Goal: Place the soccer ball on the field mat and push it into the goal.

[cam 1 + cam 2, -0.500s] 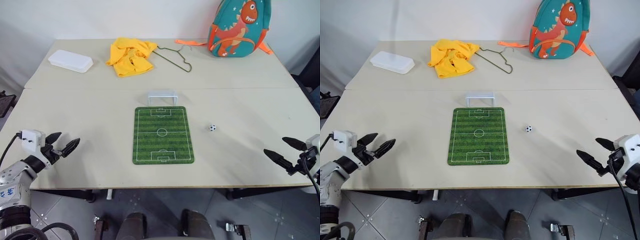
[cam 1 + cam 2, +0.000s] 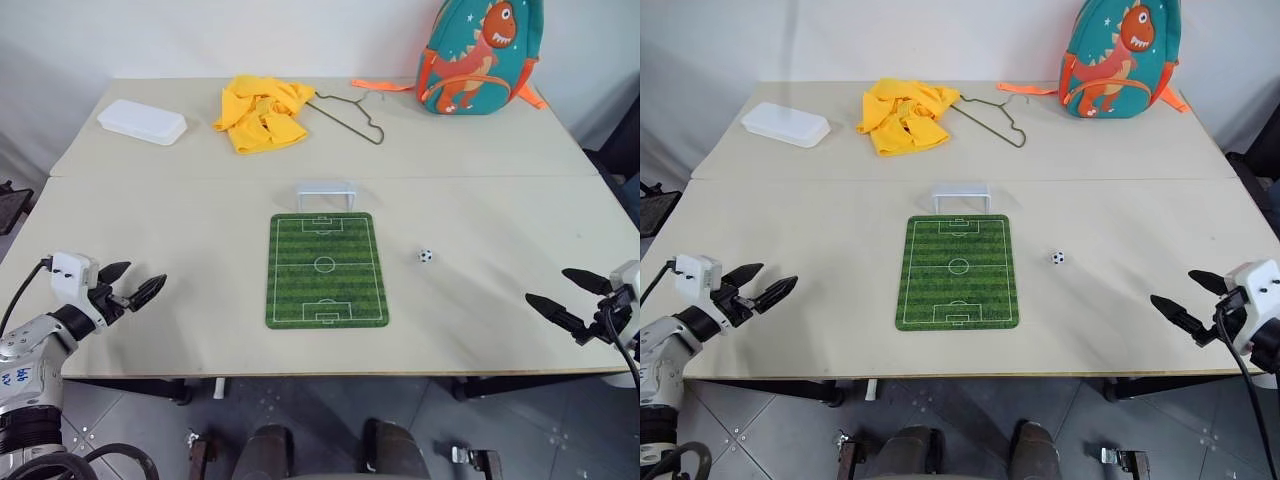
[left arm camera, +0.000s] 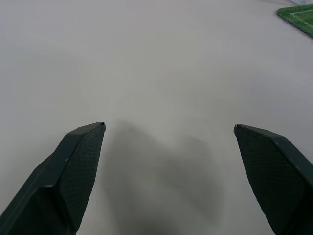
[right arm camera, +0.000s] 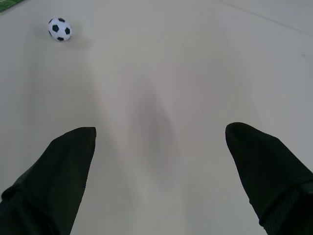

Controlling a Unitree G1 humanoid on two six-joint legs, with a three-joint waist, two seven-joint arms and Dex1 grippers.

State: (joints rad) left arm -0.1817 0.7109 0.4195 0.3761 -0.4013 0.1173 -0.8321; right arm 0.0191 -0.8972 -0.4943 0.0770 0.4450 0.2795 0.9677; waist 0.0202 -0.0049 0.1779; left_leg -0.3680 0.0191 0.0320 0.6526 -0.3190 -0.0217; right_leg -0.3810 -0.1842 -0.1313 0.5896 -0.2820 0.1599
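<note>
Still on bare table: tiny white-and-black soccer ball [image 2: 425, 256] lies just right of green striped field mat [image 2: 326, 270]. Right gripper [image 2: 561, 296], jaws wide & empty, is nearer arm; ball sits fwd-left of it.

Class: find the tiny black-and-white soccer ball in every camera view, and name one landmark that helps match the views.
Left eye: tiny black-and-white soccer ball, on bare table right of the green striped field mat.
Right eye: same spot.
Left wrist: no ball; mat corner.
Right wrist: upper left.
Landmark: the mat.
</note>
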